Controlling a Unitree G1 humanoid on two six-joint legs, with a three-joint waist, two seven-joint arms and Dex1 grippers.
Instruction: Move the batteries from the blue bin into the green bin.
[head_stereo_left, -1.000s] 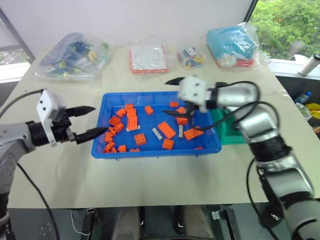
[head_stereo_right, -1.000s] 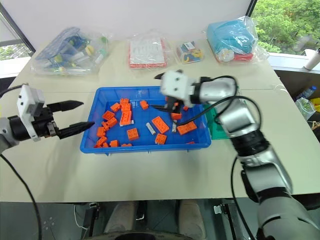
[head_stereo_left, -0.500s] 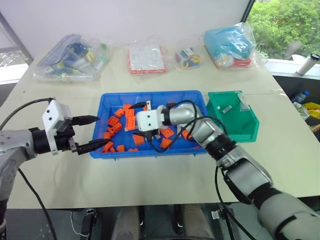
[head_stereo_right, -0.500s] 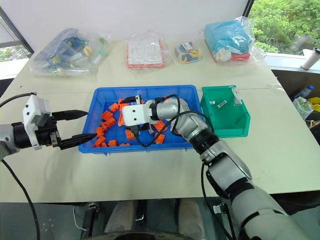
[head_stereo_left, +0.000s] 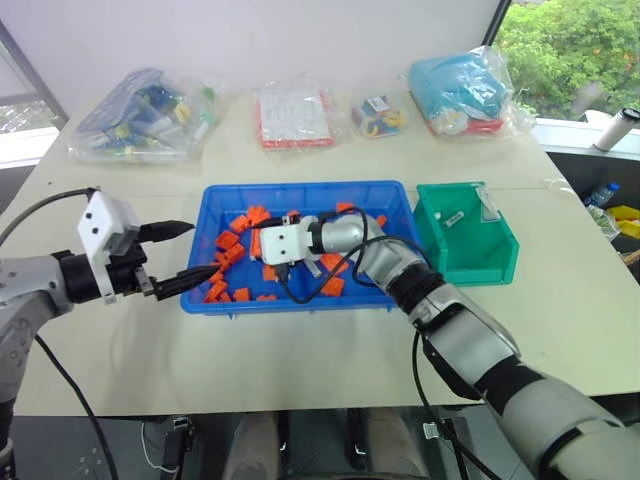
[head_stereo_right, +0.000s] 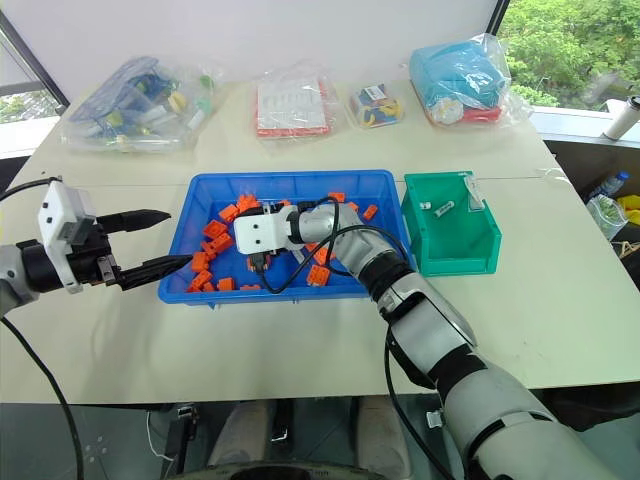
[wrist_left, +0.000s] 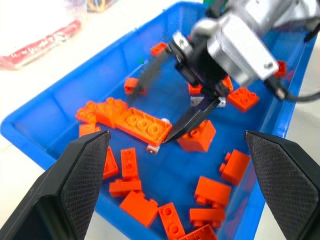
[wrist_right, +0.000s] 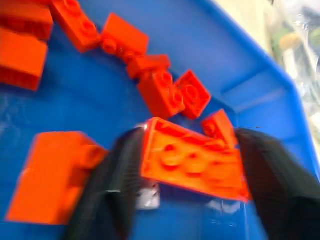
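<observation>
Right gripper (wrist_left: 157, 112) low inside the blue bin (head_stereo_left: 300, 192), left half; fingers part-open, straddling a long orange block (wrist_right: 192, 167); whether they pinch it, cannot tell; one battery (wrist_left: 153, 148) lies on the floor against that block's end, mostly hidden, so long axis unclear; loose orange blocks (wrist_left: 205, 191) lie around it, some bare floor nearby; green bin (head_stereo_left: 500, 255) just beside the blue bin's right wall, sloped front toward the robot; another battery (head_stereo_right: 447, 207) lies slanted on its floor; left gripper (head_stereo_left: 202, 248) wide open at the blue bin's left rim, holding nothing; table (head_stereo_left: 300, 360) bare along the near edge.
</observation>
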